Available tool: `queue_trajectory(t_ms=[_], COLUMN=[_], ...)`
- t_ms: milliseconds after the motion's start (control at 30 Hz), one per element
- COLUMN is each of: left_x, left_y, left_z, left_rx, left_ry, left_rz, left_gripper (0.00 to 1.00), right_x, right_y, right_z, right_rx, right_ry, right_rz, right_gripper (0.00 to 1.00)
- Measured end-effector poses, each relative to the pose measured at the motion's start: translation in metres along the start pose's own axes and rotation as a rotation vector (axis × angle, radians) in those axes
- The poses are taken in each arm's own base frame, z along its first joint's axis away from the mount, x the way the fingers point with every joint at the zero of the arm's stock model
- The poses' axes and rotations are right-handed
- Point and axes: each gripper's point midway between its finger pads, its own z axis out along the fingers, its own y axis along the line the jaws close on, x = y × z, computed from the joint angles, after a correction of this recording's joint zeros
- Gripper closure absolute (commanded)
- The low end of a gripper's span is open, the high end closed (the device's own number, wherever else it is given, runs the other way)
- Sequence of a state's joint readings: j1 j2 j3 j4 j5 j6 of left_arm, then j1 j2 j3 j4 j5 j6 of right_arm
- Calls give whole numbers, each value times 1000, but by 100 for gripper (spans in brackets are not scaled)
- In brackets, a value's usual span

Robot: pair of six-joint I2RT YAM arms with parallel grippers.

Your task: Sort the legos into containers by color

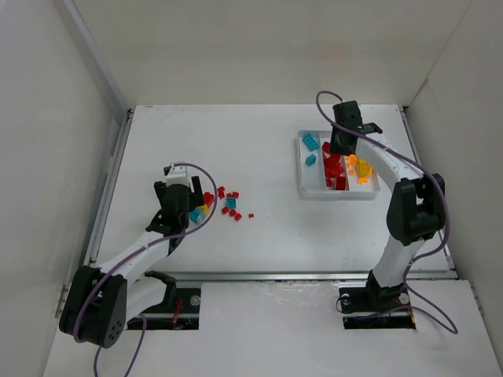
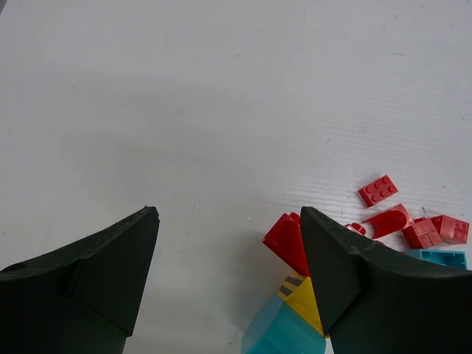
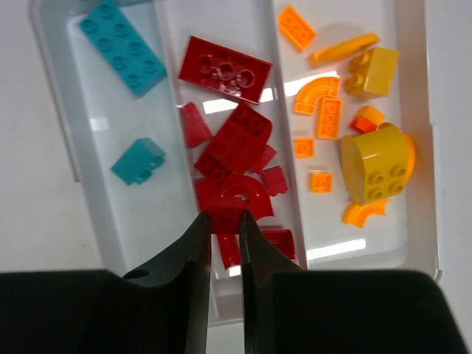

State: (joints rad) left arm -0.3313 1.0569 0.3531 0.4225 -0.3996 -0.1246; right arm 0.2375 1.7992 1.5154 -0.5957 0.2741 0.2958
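Observation:
Loose legos (image 1: 229, 203) in red, teal and yellow lie scattered left of the table's middle. My left gripper (image 1: 183, 206) hangs open over the pile's left edge. In the left wrist view a red wedge (image 2: 286, 239), a yellow piece (image 2: 305, 298) and a teal piece (image 2: 284, 332) sit against the inside of its right finger (image 2: 332, 265). The white tray (image 1: 338, 194) holds teal legos (image 3: 122, 46) on the left, red legos (image 3: 224, 68) in the middle and orange-yellow ones (image 3: 375, 162) on the right. My right gripper (image 3: 225, 215) is over the middle compartment, shut on a small red lego (image 3: 225, 206).
White walls close in the table on the left, back and right. A metal rail (image 1: 275, 276) runs along the near edge by the arm bases. More small red bricks (image 2: 377, 190) lie to the right of the left gripper.

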Motion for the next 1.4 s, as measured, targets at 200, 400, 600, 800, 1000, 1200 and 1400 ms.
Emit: queue_trajectory(t_ms=[200, 400, 600, 800, 1000, 1200, 1400], left_x=[1, 4, -3, -9, 13, 42, 62], left_y=[-2, -13, -62, -120, -156, -174, -183], left_z=[-1, -2, 3, 7, 0, -21, -43], left_rx=[15, 94, 397, 809, 1137, 1370, 1530], left_ry=[1, 15, 27, 10, 50, 106, 103], left_rz=[-5, 80, 402, 831, 1058, 1211, 1374], left_gripper=[25, 21, 20, 24, 28, 33, 40], right_x=[16, 27, 30, 33, 35, 38, 24], right_y=[-21, -19, -11, -7, -5, 4, 24], right_z=[26, 37, 36, 35, 34, 21, -23], right_rx=[55, 39, -12, -52, -76, -139, -229], right_ry=[65, 106, 124, 137, 148, 172, 101], right_rz=[39, 49, 29, -14, -49, -58, -94], right_gripper=[77, 53, 29, 25, 26, 26, 28])
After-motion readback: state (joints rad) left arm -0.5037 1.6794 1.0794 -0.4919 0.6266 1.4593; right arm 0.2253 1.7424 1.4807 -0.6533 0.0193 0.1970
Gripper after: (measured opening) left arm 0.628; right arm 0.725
